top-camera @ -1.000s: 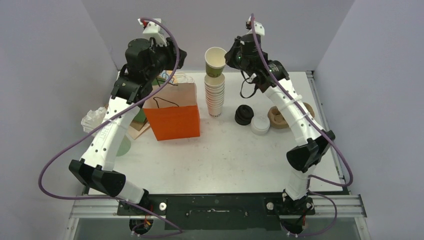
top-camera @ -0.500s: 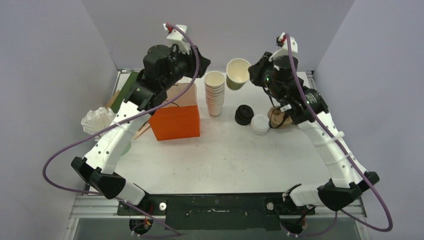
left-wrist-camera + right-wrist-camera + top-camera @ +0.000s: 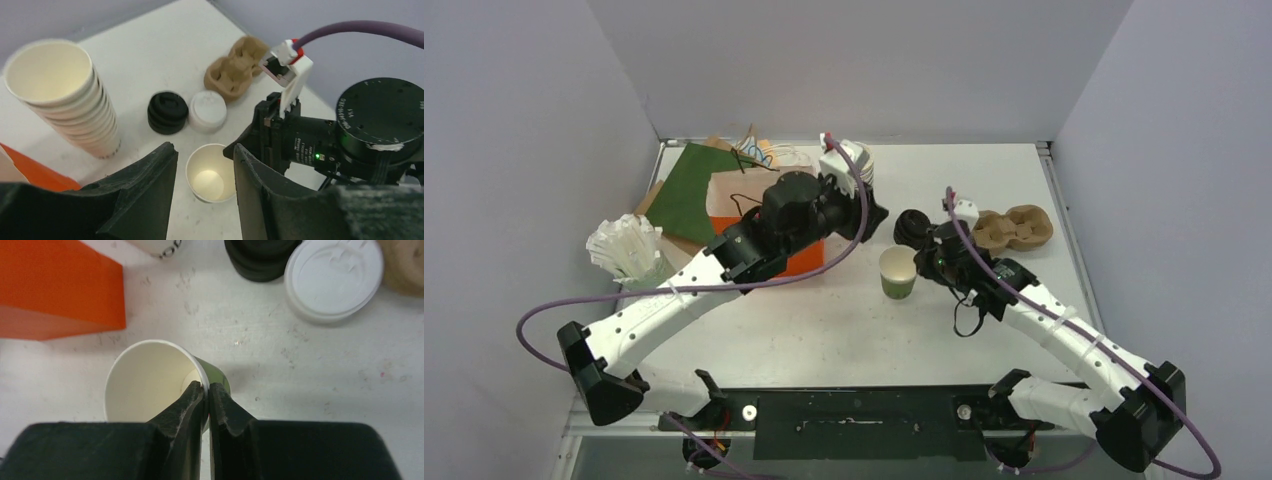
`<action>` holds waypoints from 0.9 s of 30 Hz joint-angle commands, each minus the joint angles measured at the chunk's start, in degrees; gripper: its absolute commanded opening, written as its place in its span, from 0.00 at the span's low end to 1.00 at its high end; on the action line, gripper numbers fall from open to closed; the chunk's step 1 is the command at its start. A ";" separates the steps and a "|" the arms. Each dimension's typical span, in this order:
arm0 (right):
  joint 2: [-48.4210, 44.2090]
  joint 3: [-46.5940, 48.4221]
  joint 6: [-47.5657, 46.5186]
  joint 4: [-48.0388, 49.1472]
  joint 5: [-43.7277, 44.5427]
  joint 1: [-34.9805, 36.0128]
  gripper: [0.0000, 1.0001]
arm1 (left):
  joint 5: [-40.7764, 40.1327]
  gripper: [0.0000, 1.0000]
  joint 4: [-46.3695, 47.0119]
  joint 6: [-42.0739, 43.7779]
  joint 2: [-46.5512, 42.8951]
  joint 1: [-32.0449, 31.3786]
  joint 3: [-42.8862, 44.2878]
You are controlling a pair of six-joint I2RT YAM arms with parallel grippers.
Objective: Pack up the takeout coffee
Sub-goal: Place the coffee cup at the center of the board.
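I see the lidless olive-green paper cup (image 3: pixel 898 272) standing upright on the white table (image 3: pixel 844 330). It sits just in front of the stack of black plastic lids (image 3: pixel 911 228) and near the orange paper bag (image 3: pixel 55 290). My right gripper (image 3: pixel 206 386) is pinched narrow on the cup's rim, one finger inside the cup. My left gripper (image 3: pixel 205 148) hangs above the cup, jaws partly apart and holding nothing.

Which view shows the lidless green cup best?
Right wrist: the cup is close up, the right gripper fingers pinching its rim. Left wrist looks down into it between the left gripper fingers. Top external shows it small, upright on the table.
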 commanded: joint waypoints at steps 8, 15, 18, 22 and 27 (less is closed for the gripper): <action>1.15 -19.38 2.49 25.50 -0.19 7.30 0.00 | -2.88 0.46 5.33 -10.94 -19.05 -3.71 -26.95; 1.34 -19.98 0.80 27.97 -0.54 7.80 0.15 | -4.73 0.48 4.40 -13.71 -27.34 -3.97 -34.90; 2.03 -18.47 -0.28 26.17 0.47 7.89 0.37 | -4.84 0.50 3.17 -13.75 -27.28 -3.97 -35.51; 0.97 -15.74 -2.06 22.65 3.32 7.78 0.63 | -5.13 0.53 3.26 -13.53 -26.04 -3.97 -35.68; -1.09 -11.00 -6.10 14.88 9.14 5.55 0.91 | -6.08 0.63 4.92 -12.72 -24.45 -3.97 -36.40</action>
